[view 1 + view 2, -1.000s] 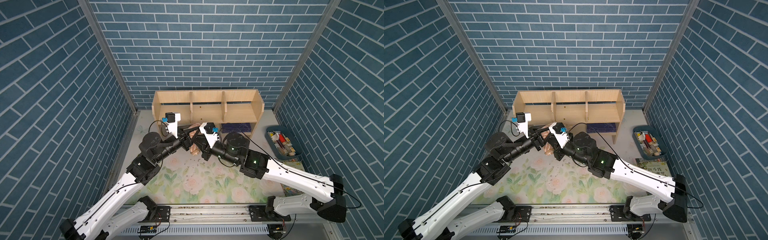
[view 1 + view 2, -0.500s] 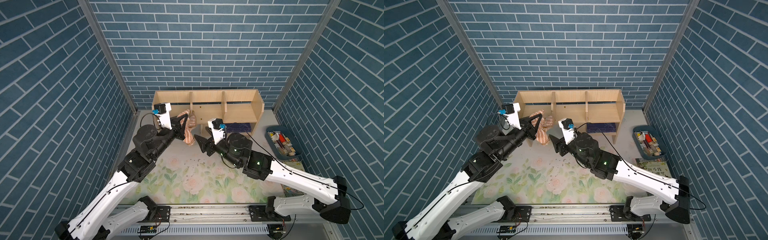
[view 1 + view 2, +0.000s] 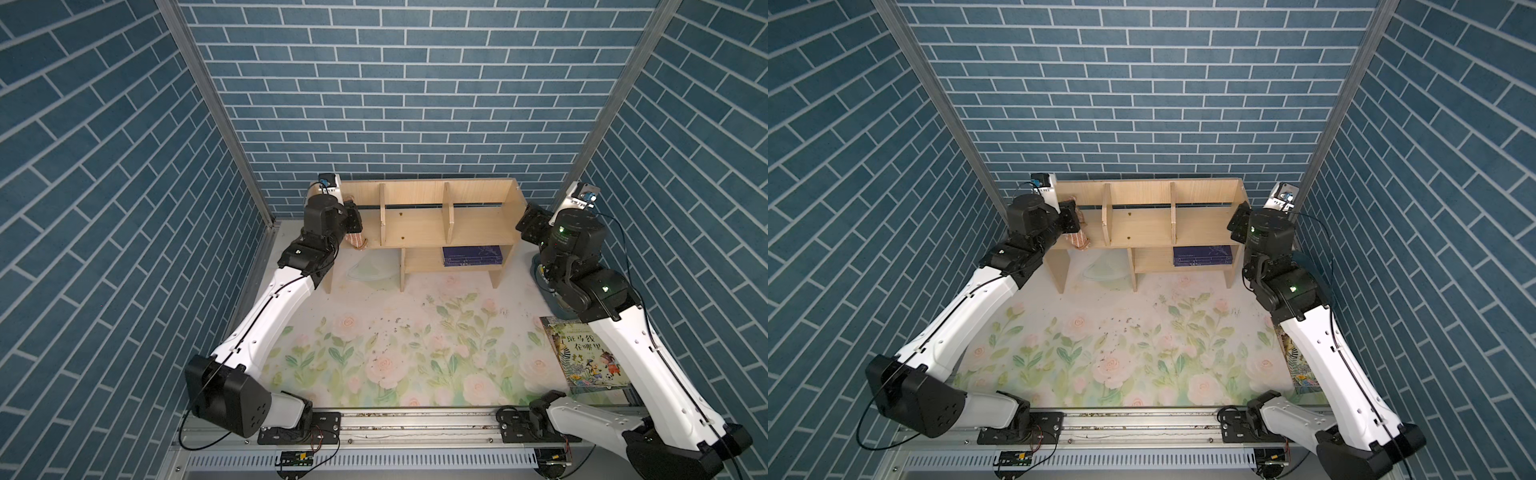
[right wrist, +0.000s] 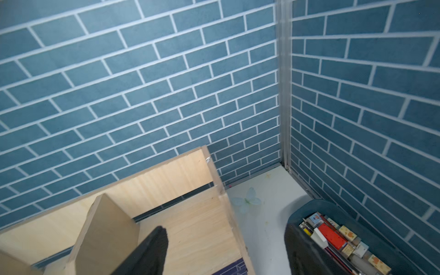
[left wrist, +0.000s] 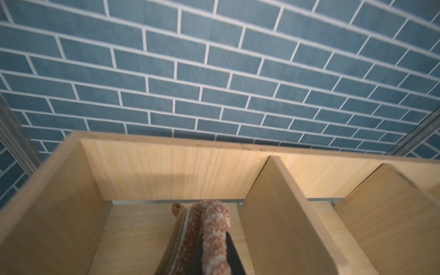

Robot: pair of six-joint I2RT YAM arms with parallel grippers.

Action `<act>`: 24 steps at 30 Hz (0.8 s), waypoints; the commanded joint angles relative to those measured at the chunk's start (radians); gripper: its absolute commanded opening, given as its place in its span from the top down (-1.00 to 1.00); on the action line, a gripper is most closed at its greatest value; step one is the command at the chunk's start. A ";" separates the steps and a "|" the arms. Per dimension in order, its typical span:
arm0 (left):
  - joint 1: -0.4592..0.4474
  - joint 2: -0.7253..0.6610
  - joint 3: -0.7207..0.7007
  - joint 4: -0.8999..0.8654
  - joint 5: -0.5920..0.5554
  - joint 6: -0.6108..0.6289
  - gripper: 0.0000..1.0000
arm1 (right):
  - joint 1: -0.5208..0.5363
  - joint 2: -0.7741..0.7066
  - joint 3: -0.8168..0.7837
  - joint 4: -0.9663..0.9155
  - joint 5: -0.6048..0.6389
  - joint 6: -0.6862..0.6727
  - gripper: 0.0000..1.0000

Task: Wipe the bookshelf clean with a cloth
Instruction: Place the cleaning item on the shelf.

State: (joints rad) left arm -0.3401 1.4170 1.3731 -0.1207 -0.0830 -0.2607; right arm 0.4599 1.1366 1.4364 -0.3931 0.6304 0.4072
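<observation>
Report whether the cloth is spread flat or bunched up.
Bunched up. The cloth is gathered into a thick roll pinched in the shut left gripper at the bookshelf's end compartment; one end hangs past the front edge.

Counted it up: one bookshelf, one cloth, one picture book, one dark blue book, one bin of bits.

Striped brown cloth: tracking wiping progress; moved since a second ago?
Yes: the cloth went left, from before the light wooden bookshelf into its left-end compartment.

Robot lab booth: brick-print wall panels, alu base rail.
</observation>
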 commanded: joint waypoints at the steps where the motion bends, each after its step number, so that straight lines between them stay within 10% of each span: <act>1: 0.008 -0.009 -0.026 0.056 0.042 0.025 1.00 | -0.064 0.072 -0.006 -0.034 -0.085 -0.017 -0.60; 8: 0.038 0.073 -0.001 0.056 0.017 0.014 0.80 | -0.172 0.133 -0.048 0.067 -0.247 -0.076 -0.39; 17: 0.040 0.091 -0.015 0.079 0.080 -0.002 -0.77 | -0.196 0.127 -0.176 0.134 -0.314 -0.096 -0.24; 24: 0.039 0.022 -0.025 0.079 0.067 0.022 -0.38 | -0.196 0.115 -0.229 0.170 -0.359 -0.124 0.40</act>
State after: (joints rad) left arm -0.3035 1.4811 1.3567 -0.0624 -0.0101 -0.2489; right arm 0.2672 1.2781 1.2217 -0.2691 0.2974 0.3119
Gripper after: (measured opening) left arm 0.733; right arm 0.333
